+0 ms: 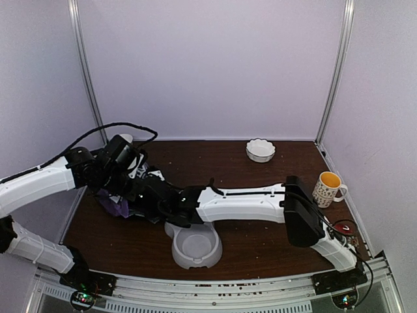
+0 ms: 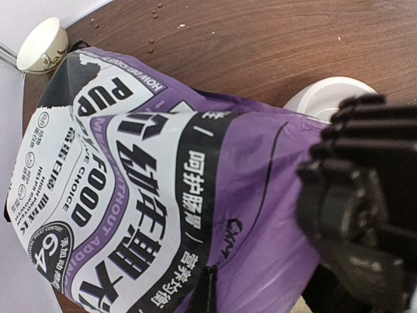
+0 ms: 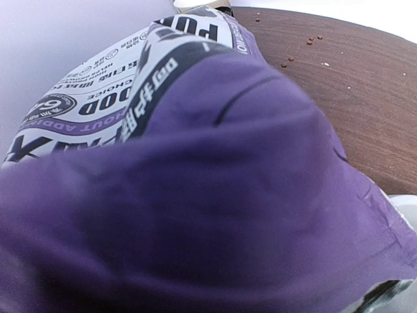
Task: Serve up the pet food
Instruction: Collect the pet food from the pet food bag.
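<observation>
**Brown tabletop, pale booth walls: both arms at the bag**

Dark wood table (image 1: 260, 176), pale walls on 3 sides. Purple bag (image 1: 116, 207) w/ "PUPPY FOOD" print is left of centre in top view, crumpled between the two arms. L claw (image 1: 138, 188) is pressed together at bag's top; can't see if it pinches the film. R claw (image 1: 168, 210) is against bag's right side, just above grey double bowl (image 1: 193, 246); can't tell if apart or together. Pet food (image 2: 151, 44): a few loose pellets on bare wood, upper part of L wrist view. Mug (image 1: 326, 188) at right, white fluted dish (image 1: 260, 150) at back.
</observation>
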Action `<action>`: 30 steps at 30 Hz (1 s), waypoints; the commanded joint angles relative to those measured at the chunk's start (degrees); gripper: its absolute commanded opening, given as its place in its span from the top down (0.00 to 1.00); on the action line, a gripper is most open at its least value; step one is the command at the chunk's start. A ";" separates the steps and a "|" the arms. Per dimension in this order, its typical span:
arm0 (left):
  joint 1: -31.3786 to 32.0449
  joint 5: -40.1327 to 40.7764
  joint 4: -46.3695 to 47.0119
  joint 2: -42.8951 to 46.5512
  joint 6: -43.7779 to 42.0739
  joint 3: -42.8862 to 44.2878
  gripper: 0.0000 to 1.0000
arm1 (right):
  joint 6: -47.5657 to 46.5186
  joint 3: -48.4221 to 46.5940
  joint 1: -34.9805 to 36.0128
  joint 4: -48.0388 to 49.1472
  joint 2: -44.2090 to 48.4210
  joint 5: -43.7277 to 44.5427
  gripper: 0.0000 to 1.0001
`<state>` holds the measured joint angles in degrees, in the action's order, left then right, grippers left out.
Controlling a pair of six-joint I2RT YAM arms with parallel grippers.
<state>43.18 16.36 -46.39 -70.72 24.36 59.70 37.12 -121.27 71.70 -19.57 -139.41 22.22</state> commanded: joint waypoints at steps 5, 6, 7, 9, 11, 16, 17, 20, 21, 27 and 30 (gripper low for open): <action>0.24 -0.35 4.19 2.74 0.17 1.99 1.00 | -1.18 -2.77 -0.62 -7.57 -5.15 1.71 1.00; 0.24 -0.36 4.20 2.70 0.16 2.06 1.00 | -1.28 -3.32 -0.52 -7.51 -5.61 1.01 1.00; 0.24 -0.41 4.18 2.61 0.18 2.01 1.00 | -1.42 -3.80 -0.45 -7.42 -6.07 0.19 1.00; 0.28 -0.45 4.20 2.39 0.07 2.16 1.00 | -1.62 -4.50 -0.34 -6.87 -7.04 -1.80 1.00; 0.25 -0.54 4.13 2.26 0.07 2.17 1.00 | -1.85 -5.03 -0.28 -5.97 -7.72 -3.88 1.00; 0.24 -0.47 4.08 2.17 0.08 2.18 1.00 | -3.44 -5.33 0.00 -3.31 -8.40 -8.49 1.00; 0.24 -0.45 4.06 2.12 0.07 2.22 1.00 | -3.72 -5.29 0.08 -2.69 -8.51 -9.45 1.00; 0.24 -0.78 4.10 1.78 0.09 2.34 1.00 | -4.33 -5.29 0.10 -0.83 -8.83 -12.80 1.00; 0.25 -0.84 4.10 1.69 0.10 2.44 1.00 | -4.75 -5.22 0.09 -0.11 -8.85 -14.22 1.00; 0.24 -1.48 4.14 1.29 0.16 2.73 1.00 | -5.31 -5.20 0.06 2.25 -8.56 -19.17 1.00; 0.24 -1.74 4.18 1.28 0.19 2.94 1.00 | -4.62 -4.65 -0.29 3.22 -7.93 -21.20 1.00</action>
<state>43.05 16.97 -48.03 -70.46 24.38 59.70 32.86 -126.52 70.65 -16.67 -144.55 13.30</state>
